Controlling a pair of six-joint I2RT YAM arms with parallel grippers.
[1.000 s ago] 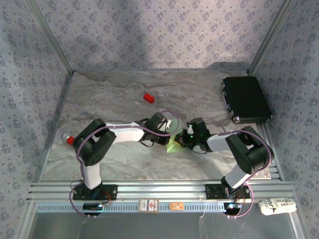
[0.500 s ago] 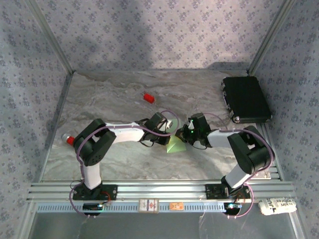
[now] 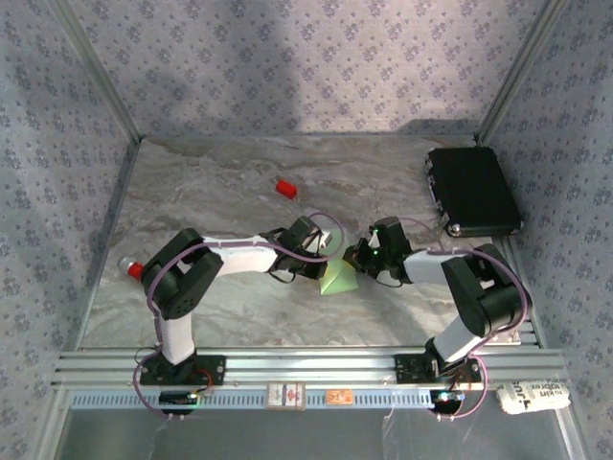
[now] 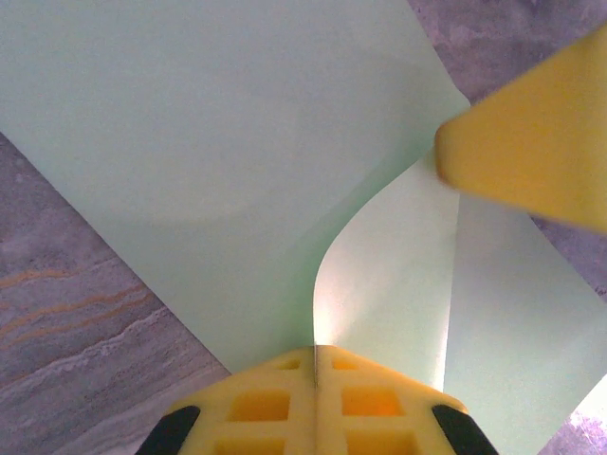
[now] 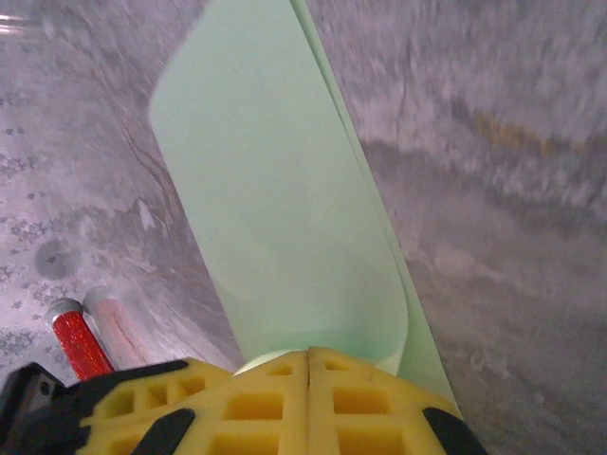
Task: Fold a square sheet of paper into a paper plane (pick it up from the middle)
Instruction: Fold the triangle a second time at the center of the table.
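Observation:
The square sheet of paper is pale green and partly folded, lying on the marble table between my two grippers. My left gripper is shut on it. In the left wrist view the yellow jaws pinch the edge of a raised, curling flap of the sheet. My right gripper meets the paper from the right, and one of its yellow fingers touches the flap's top. In the right wrist view its jaws are closed with nothing between them, against a curved fold of the sheet.
A small red block lies farther back on the table. A black case sits at the back right. A red-capped object rests by the left wall. Patterned walls enclose the table, and an aluminium rail runs along the near edge.
The right gripper has turned and shifted slightly away from the near edge, and more of the green paper shows below the grippers. The left arm has stayed put.

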